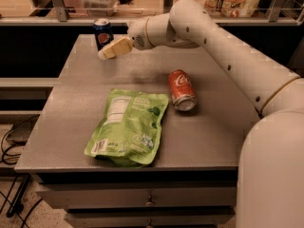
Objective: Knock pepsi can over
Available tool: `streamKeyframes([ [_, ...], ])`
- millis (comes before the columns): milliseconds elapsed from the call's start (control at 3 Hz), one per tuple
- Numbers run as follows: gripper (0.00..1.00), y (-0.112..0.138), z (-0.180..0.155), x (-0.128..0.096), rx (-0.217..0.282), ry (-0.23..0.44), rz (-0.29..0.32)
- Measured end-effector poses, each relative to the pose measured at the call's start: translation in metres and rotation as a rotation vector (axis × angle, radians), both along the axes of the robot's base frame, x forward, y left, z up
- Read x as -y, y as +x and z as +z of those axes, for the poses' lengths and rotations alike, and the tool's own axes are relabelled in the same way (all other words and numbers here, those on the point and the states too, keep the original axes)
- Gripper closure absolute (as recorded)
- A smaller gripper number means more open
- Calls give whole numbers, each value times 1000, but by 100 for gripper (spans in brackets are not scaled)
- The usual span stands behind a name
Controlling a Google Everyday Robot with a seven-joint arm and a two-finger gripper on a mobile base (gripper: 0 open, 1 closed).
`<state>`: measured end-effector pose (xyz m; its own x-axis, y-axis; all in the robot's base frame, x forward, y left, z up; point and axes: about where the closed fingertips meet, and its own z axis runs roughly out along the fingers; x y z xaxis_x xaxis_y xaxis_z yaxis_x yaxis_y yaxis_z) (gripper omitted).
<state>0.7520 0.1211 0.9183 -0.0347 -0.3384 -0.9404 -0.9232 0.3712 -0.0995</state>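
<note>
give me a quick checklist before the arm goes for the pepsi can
1. Pepsi can upright near the back left of the table, not yet knocked: ok.
2. Pincer low, just in front of the can and slightly to its right: ok.
3. Pincer touching the can: cannot tell.
4. Nothing lies between pincer and can: ok.
5. Coca-Cola can, on its side, and green bag well away from the push: ok.
6. Room behind the can: not ok, since it stands close to the far edge and might roll off.
</note>
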Motion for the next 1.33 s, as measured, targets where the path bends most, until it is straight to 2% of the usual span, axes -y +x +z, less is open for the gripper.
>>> streamKeyframes([
  [667, 0, 37, -9, -34, 11, 49, -8],
  [1000, 15, 49, -10, -51, 10, 67, 10],
  [1333, 39, 56, -9, -66, 13, 88, 32],
])
